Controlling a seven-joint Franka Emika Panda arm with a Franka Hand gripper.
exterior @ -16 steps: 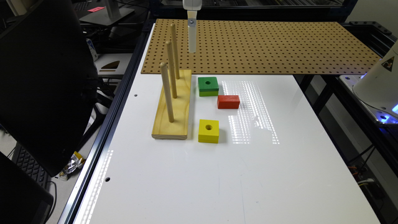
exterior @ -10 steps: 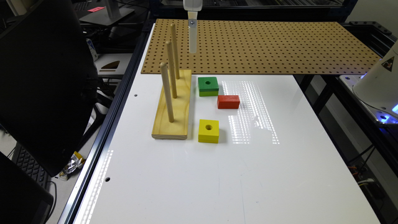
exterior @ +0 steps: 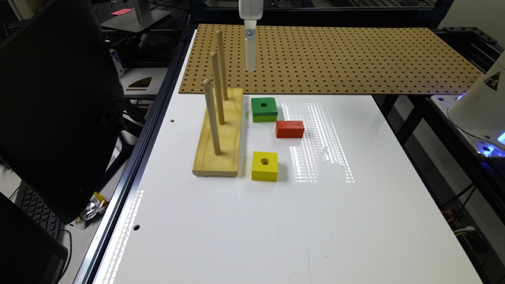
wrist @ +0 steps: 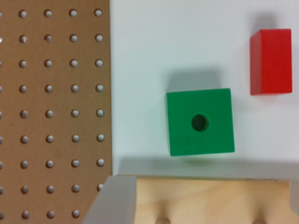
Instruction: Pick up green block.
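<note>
The green block [exterior: 264, 109] sits on top of a lighter green block on the white table [exterior: 276, 221], its dark green top with the round centre hole facing up and the lighter green one showing beneath it toward the camera in the exterior view. It lies just beside the wooden peg stand [exterior: 219, 134], on the exterior view's right of the stand's far end, with a narrow strip of table between them. The stand carries 3 upright dowels in a row. The red block [exterior: 290, 129] lies near the green block, a little nearer the camera and toward the exterior view's right, apart from it. The yellow block [exterior: 264, 166], also with a centre hole, rests nearer the camera, close beside the stand's near end. A brown pegboard [exterior: 355, 59] covers the far part of the table, its edge a short way behind the green block. The gripper [exterior: 250, 55] hangs in the air by the stand, roughly above the green block and well clear of it and touching nothing. In the wrist view the green block [wrist: 200, 122] is seen from above, the red block [wrist: 270, 62] off to one side and the pegboard [wrist: 51, 107] beside them. 2 pale fingers show at the frame edge over the stand [wrist: 210, 200], holding nothing, but I cannot tell how wide the claw stands.
</note>
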